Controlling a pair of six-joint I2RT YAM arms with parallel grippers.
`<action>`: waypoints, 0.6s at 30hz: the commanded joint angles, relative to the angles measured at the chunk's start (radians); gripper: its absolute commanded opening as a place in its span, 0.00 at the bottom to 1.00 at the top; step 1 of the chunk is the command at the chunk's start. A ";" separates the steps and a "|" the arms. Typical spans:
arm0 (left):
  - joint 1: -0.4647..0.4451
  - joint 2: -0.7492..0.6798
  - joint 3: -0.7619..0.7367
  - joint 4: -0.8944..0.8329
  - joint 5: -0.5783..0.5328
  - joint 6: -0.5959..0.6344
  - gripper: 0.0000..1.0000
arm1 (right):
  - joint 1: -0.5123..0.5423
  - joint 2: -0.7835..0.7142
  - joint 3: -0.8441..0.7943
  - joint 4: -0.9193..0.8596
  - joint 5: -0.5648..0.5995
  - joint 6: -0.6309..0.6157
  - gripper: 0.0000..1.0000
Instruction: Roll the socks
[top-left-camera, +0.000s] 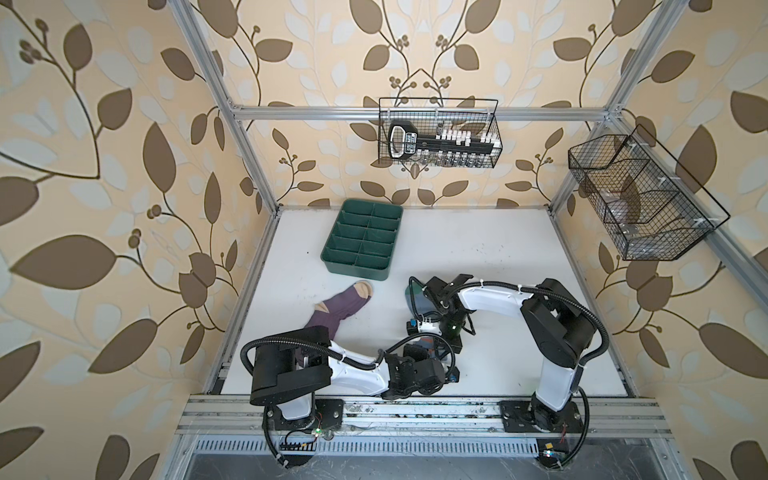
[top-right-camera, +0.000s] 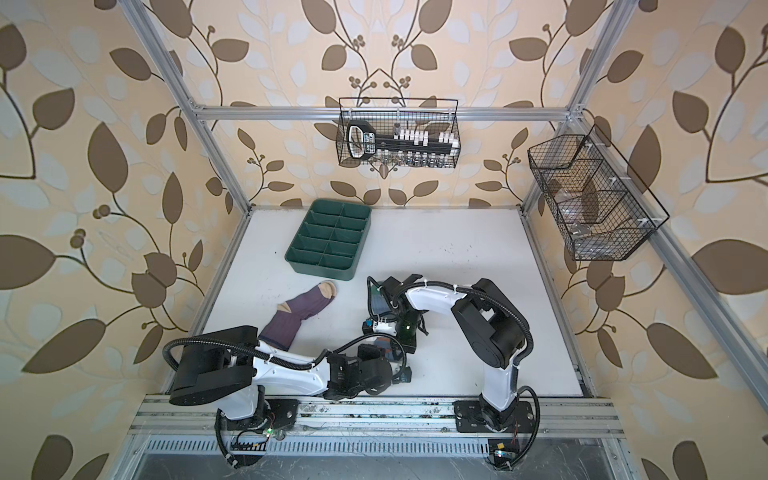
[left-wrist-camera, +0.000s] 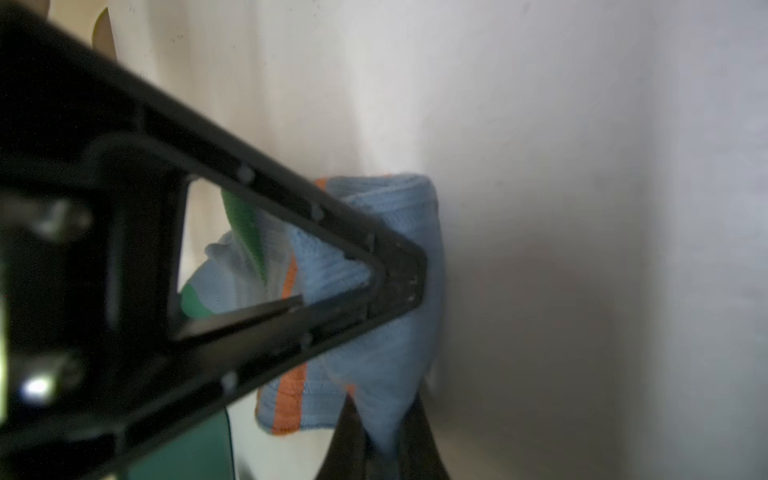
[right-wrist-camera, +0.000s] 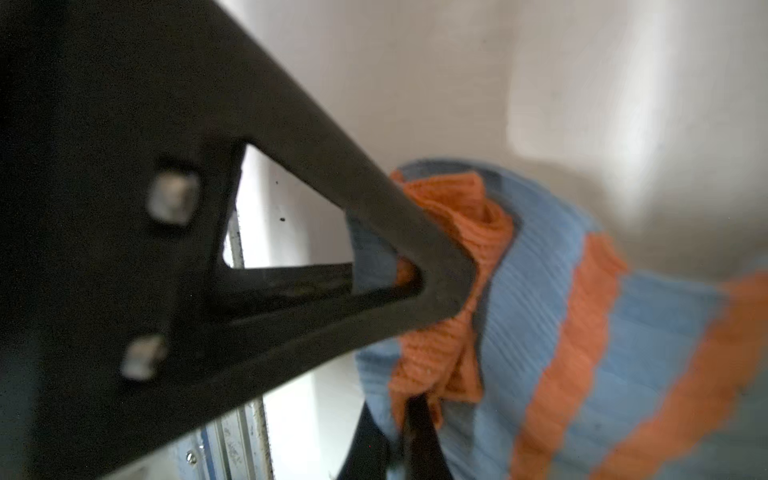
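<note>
- Purple sock (top-left-camera: 336, 309) lay flat and unrolled, left of centre in both top views, untouched.
- Left gripper (left-wrist-camera: 399, 284), fingers together, pinched the bunched light blue sock (left-wrist-camera: 395, 208) at lower centre between the arms.
- Right gripper (right-wrist-camera: 446, 286) was clamped on its orange cuff (right-wrist-camera: 469, 216); rolling looked barely begun, with one sock wholly left.

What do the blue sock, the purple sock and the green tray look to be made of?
The blue sock: knitted fabric, soft and matte; fine ribs show and it bunches in folds. The purple sock: likely the same knit, matte; ribs too small to confirm from above. The green tray: probably moulded plastic, smooth with a slight sheen and thin uniform dividers.
</note>
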 joint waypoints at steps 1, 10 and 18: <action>0.043 0.031 0.052 -0.123 0.092 -0.053 0.00 | -0.013 -0.054 -0.044 0.097 0.037 -0.016 0.12; 0.120 -0.038 0.095 -0.281 0.312 -0.080 0.00 | -0.171 -0.340 -0.117 0.264 0.006 0.023 0.22; 0.144 -0.034 0.165 -0.395 0.427 -0.095 0.00 | -0.470 -0.782 -0.272 0.831 0.184 0.473 0.22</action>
